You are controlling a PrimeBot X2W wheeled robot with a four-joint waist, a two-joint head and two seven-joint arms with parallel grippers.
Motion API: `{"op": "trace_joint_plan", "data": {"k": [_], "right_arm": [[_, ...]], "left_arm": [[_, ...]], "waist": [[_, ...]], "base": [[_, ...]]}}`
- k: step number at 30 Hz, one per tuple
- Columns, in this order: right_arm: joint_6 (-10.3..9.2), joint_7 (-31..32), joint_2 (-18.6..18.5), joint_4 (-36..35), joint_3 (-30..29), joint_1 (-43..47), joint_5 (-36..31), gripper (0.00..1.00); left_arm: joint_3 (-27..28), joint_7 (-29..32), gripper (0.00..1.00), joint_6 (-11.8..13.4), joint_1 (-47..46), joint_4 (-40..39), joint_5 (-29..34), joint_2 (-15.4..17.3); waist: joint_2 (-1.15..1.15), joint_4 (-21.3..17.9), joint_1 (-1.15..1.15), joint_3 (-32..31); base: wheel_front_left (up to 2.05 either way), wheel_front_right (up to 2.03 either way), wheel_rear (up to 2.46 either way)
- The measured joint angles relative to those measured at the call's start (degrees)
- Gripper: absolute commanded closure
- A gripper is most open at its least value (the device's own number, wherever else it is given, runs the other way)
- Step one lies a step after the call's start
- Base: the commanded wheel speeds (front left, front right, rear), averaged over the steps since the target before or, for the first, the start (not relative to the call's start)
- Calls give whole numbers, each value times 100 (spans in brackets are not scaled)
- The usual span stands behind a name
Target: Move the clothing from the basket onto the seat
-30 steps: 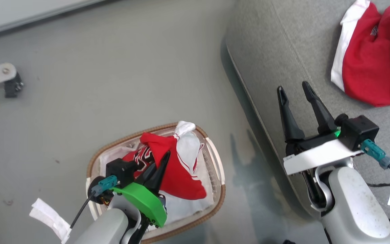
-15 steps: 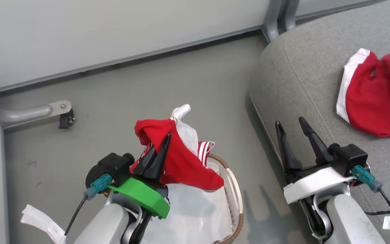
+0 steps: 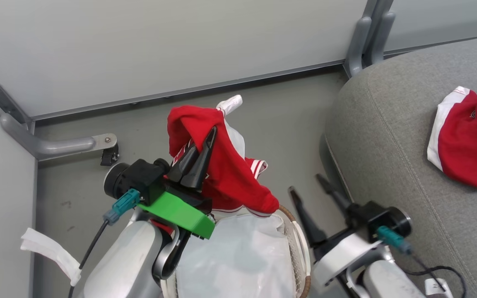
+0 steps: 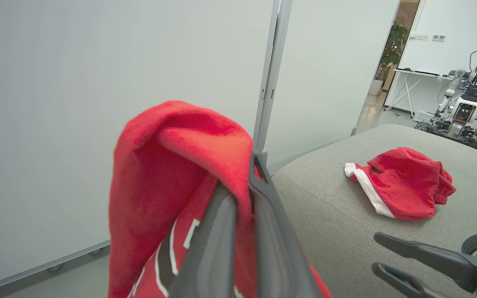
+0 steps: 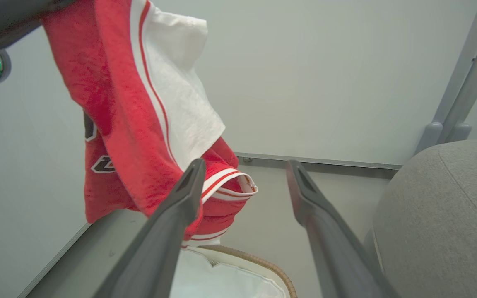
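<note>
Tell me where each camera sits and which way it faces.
Head view: above, facing down at the basket and seat; left pincer and right pincer show.
Left wrist view: along the shut left pincer, toward the seat; right pincer shows.
Right wrist view: along the open right pincer, toward the wall.
All share the lifted garment.

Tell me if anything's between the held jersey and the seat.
Only the open right gripper, hovering empty by the seat's near edge, roughly on that path. The jersey hangs from the left gripper above the basket.
</note>
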Motion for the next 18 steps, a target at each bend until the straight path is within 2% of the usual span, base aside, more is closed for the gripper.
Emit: {"op": "trace_joint_plan", "data": {"k": [6, 10, 18], "right_arm": [[0, 0, -9, 220, 882, -386, -58, 0], [0, 0, -45, 493, 1247, -750, -96, 0], [0, 0, -18, 1203, 1406, -1224, -425, 0]], "left_arm": [[-33, 0, 100, 0, -108, -2, 62, -79], [-84, 1, 100, 0, -126, 4, 70, -147], [-255, 0, 100, 0, -152, 11, 64, -245]], "waist": [[0, 59, 0, 4], [0, 100, 0, 25], [0, 267, 0, 38]], "base": [[0, 0, 0], [0, 0, 0], [0, 0, 0]]}}
